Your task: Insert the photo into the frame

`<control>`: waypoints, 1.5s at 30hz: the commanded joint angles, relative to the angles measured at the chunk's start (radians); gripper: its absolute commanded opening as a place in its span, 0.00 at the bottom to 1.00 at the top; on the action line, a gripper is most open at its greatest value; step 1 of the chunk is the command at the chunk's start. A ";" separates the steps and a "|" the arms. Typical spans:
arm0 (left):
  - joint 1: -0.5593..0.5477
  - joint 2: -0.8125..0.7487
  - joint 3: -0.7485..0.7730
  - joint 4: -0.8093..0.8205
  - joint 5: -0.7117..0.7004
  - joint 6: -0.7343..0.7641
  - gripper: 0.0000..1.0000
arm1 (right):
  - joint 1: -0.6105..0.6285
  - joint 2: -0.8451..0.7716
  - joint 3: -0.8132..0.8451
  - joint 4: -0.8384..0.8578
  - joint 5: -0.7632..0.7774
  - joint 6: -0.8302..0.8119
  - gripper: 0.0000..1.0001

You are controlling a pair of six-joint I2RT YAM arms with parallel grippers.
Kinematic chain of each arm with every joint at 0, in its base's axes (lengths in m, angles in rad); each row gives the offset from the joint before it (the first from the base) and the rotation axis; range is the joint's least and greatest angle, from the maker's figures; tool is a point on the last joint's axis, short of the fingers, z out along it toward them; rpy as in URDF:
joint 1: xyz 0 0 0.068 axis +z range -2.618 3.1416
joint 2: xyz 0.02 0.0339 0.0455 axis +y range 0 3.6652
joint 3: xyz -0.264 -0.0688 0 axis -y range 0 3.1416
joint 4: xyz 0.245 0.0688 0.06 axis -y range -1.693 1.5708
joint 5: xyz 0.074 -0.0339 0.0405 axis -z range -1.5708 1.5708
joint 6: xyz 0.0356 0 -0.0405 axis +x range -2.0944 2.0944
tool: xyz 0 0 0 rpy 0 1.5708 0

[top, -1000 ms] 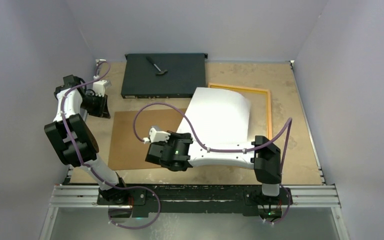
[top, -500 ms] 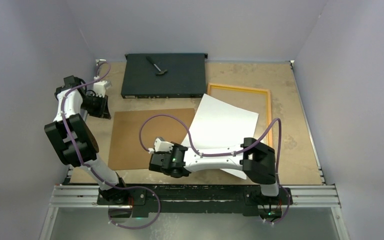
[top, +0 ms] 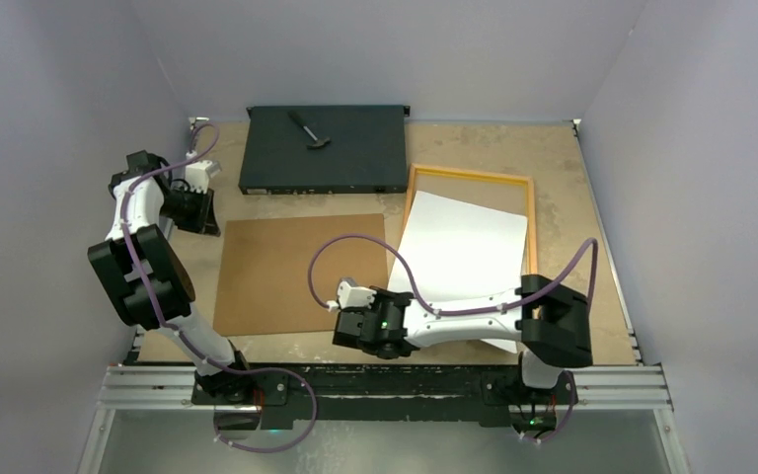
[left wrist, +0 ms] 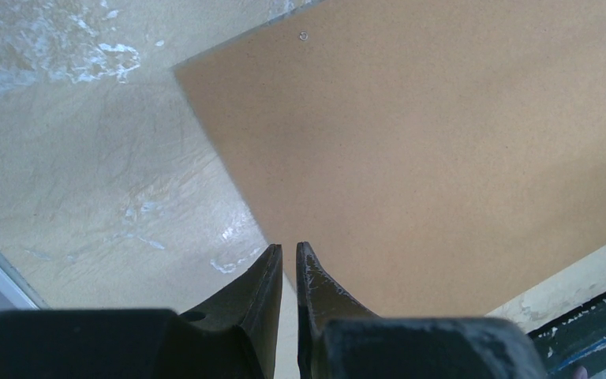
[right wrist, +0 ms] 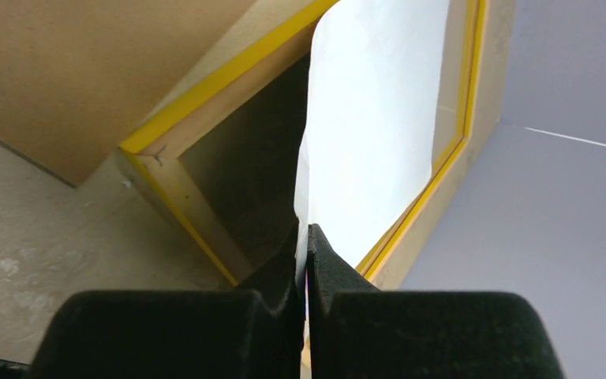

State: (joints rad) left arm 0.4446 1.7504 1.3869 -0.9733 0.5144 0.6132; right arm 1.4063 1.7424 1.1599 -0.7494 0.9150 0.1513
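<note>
Placing step: the right gripper point(right wrist: 305, 230) pinches the lower edge of the photo point(top: 464, 247), which lies white side up and slightly askew over the frame point(top: 474, 175) at centre right; next it likely needs squaring inside the yellow border.

Underside of photo point(top: 466, 247) unseen.

The left arm point(top: 138, 267), at nine o'clock, and the right arm point(top: 464, 314), at five, had white shells, blocky black joints and looping purple cables point(top: 350, 237). The left gripper point(left wrist: 286, 249) and right gripper point(right wrist: 306, 230) were tapering matte-black wedges.
</note>
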 commanded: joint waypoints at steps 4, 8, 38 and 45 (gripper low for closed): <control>0.006 -0.024 -0.020 0.012 0.036 0.000 0.10 | 0.001 -0.080 -0.107 0.263 0.194 -0.195 0.00; 0.005 -0.025 -0.020 0.011 0.033 0.003 0.10 | 0.002 -0.105 -0.198 0.426 0.239 -0.295 0.00; 0.005 -0.009 -0.015 0.007 0.049 0.005 0.10 | -0.156 -0.349 -0.487 0.870 0.061 -0.802 0.00; 0.005 0.005 -0.008 0.005 0.054 0.003 0.10 | -0.187 -0.375 -0.525 0.879 0.015 -0.853 0.00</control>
State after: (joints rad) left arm 0.4446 1.7512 1.3609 -0.9672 0.5331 0.6132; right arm 1.2427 1.4048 0.6495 0.0925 0.9592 -0.6510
